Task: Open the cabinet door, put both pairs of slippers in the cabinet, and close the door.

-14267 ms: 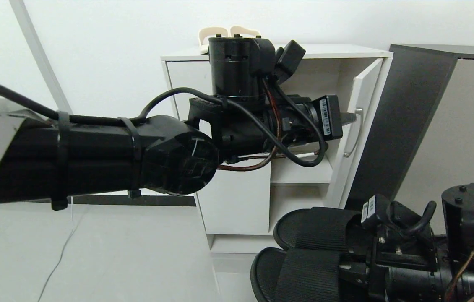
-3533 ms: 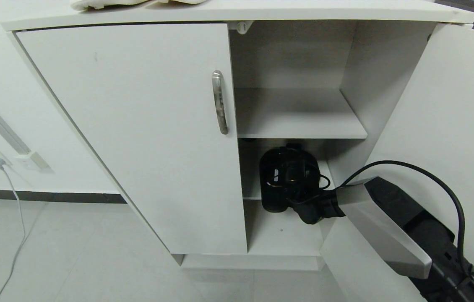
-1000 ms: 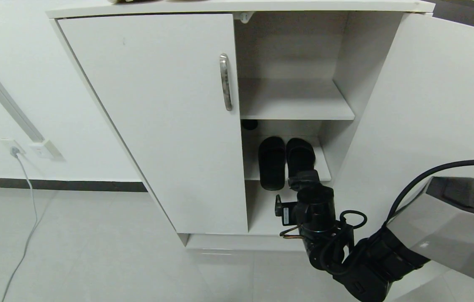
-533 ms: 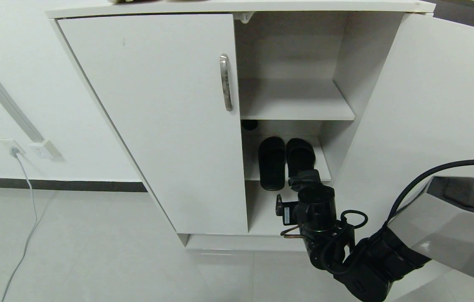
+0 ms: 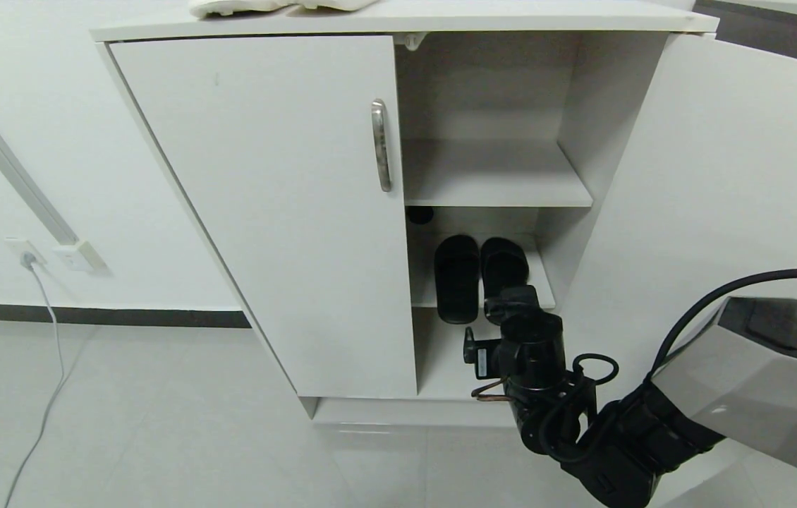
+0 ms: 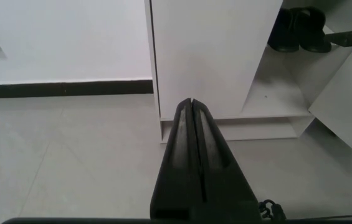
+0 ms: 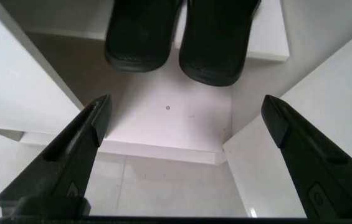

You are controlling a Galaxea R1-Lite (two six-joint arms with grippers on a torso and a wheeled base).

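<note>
Black slippers paired on shelf, right gripper spread wide, empty, left gripper closed

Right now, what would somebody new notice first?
The black slippers stand out, side by side inside the open cabinet. The right pincer hangs open just in front of them, and a pale pair sits on the cabinet's top.

White two-door cabinet, left door shut, right door swung wide open toward 3 o'clock, pair of black rubber slide slippers side by side on the middle shelf, ends overhanging toward 6 o'clock, cream slippers on top at 11 o'clock.
</note>
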